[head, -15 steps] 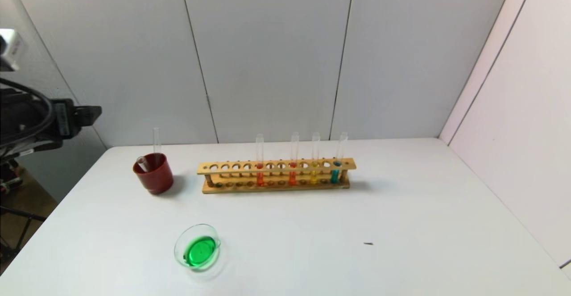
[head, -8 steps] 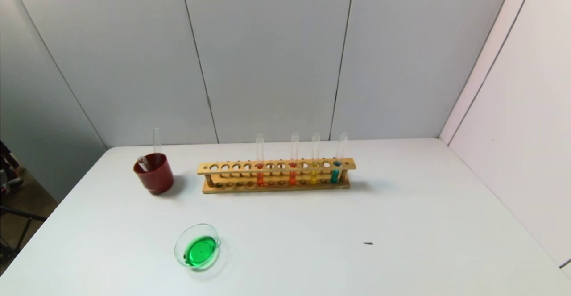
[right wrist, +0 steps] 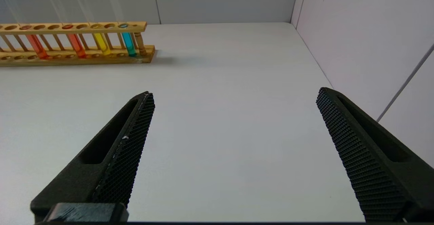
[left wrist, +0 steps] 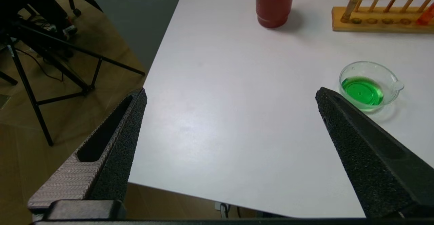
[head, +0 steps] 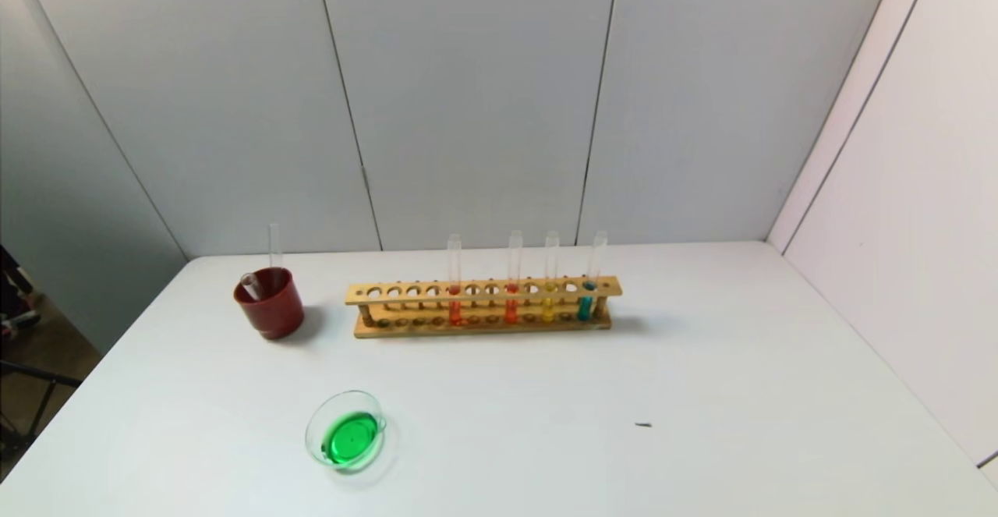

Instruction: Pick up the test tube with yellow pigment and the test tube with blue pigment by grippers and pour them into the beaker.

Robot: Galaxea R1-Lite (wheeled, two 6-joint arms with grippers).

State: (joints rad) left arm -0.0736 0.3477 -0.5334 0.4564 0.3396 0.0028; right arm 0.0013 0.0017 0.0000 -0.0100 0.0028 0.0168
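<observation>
Gone from the head view since 1 second ago, the left gripper (left wrist: 230, 96) hangs spread apart near the beaker (head: 345, 431). Right gripper (right wrist: 234, 97) gapes too. Farther back, 2 emptied tubes (head: 273, 256) stand in the red cup (head: 269, 302).

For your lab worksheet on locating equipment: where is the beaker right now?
In the head view the beaker, holding green liquid, stands alone on the white table toward the robot's left, nearer the robot than the red cup and the wooden rack.

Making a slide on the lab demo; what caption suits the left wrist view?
Open left gripper above the table edge, beaker of green liquid ahead, red cup beyond.
</observation>
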